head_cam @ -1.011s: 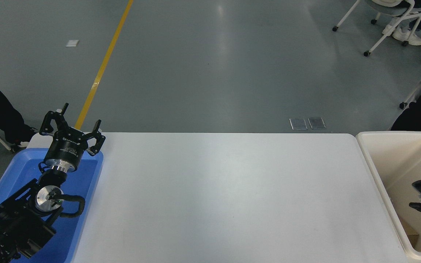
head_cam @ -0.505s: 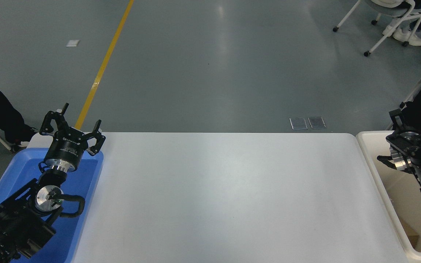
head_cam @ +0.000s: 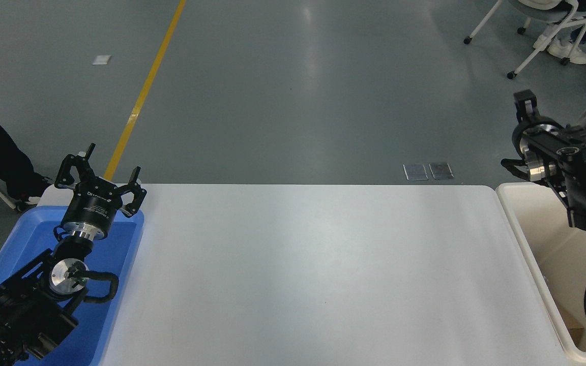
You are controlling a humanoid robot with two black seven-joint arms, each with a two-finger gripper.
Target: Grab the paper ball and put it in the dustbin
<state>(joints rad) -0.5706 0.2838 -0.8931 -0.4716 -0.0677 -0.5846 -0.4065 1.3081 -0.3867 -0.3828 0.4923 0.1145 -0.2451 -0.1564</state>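
White lettering is seen on the black body of the left gripper [head_cam: 100, 175], just below its fingers (a short line of characters, facing toward the camera), but it is too small and blurred to be read. No other text, label, number or sign can be read.

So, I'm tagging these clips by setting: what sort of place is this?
Probably a robotics lab or workshop hall: a painted grey floor with a yellow line, wheeled office chairs, and a white table flanked by a blue tray and dustbin.
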